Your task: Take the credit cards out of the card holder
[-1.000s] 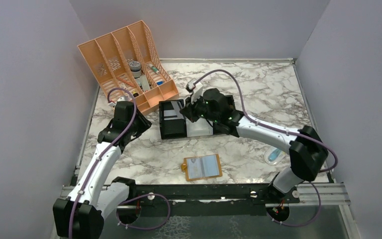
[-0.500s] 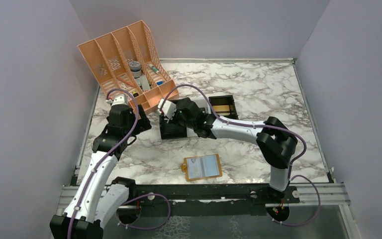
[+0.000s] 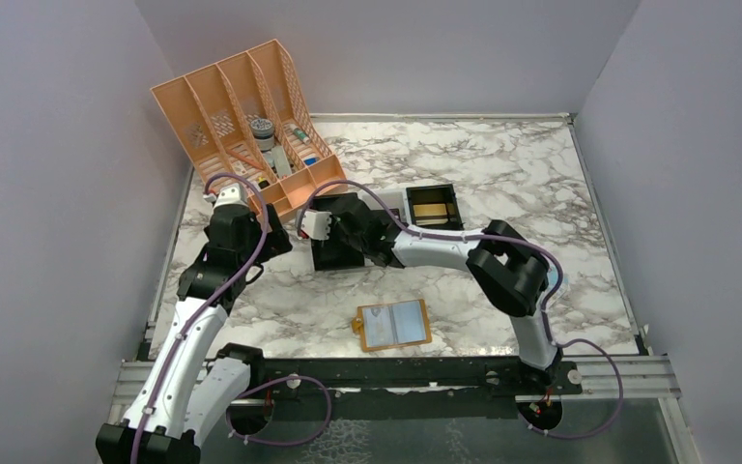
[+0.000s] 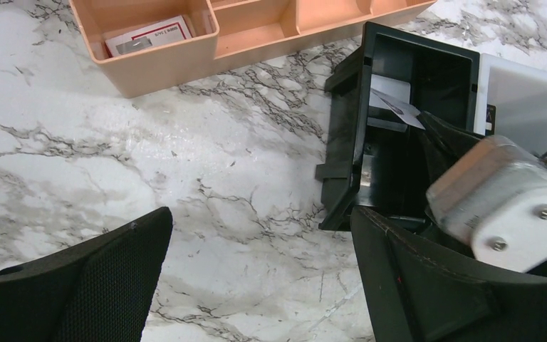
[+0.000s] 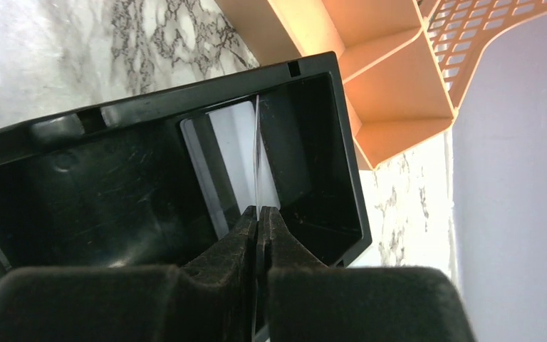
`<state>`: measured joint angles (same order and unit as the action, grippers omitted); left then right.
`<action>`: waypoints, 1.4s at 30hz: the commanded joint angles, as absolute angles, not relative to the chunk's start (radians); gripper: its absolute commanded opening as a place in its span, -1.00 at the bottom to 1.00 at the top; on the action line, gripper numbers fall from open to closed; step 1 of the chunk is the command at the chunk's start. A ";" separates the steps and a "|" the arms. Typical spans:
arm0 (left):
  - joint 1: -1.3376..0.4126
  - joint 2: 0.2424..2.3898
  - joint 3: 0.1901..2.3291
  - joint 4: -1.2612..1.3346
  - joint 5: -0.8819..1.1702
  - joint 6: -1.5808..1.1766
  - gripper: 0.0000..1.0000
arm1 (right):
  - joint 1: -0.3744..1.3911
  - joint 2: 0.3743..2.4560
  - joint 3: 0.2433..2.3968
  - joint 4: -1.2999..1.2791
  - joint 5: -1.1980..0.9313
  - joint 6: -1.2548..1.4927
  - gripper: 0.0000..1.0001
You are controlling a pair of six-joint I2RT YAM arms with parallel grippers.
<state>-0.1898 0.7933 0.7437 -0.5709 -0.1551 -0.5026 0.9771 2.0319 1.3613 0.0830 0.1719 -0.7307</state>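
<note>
Spreading under everything is the marble table. At its far left corner sits a big orange rack. Two black bins stand near the middle, a left bin and a right bin.

Both arms reach out toward the left bin. The right arm stretches all the way across the table to get there.

The left gripper hangs just beside the left bin. Its two fingers are spread wide apart, and it has nothing in it.

The right gripper is pinched tight on one credit card. The card sticks straight out from the fingertips. It stands on its thin edge, over the open mouth of the left bin.

The card holder lies flat and open on the table by the near edge. It sits between the two arm bases, well apart from both grippers. Its long side runs left to right, and its pale inside faces up. I cannot tell if a card is left in it.

I think this card is about to be let go into the bin. After that, a gripper must come back toward the near edge to reach the card holder. The right gripper looks a bit nearer to it.
</note>
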 commanded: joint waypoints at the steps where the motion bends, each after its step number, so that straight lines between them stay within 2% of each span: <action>1: -0.184 0.768 0.733 -0.582 -0.195 -0.494 0.98 | 0.976 2.088 1.426 0.118 0.230 -0.832 -0.93; 18: -0.184 0.748 0.730 -0.584 -0.209 -0.497 0.98 | 0.977 2.237 1.555 0.049 0.270 -0.900 -0.76; 21: -0.184 0.748 0.729 -0.585 -0.210 -0.496 0.98 | 0.975 2.247 1.577 0.001 0.259 -0.881 -0.50; 25: -0.184 0.750 0.729 -0.585 -0.209 -0.496 0.98 | 0.975 2.248 1.594 -0.049 0.241 -0.854 -0.47; 28: -0.184 0.752 0.729 -0.584 -0.206 -0.496 0.98 | 0.974 2.243 1.593 -0.071 0.235 -0.844 -0.21; 36: -0.184 0.760 0.729 -0.584 -0.200 -0.497 0.98 | 0.967 2.215 1.597 -0.076 0.192 -0.786 -0.09; 42: -0.184 0.764 0.727 -0.583 -0.196 -0.497 0.98 | 0.965 2.218 1.607 -0.072 0.195 -0.780 -0.07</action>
<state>-0.1898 0.7639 0.7383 -0.5777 -0.1871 -0.5026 0.9657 2.2292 1.5745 -0.0586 0.2207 -0.8021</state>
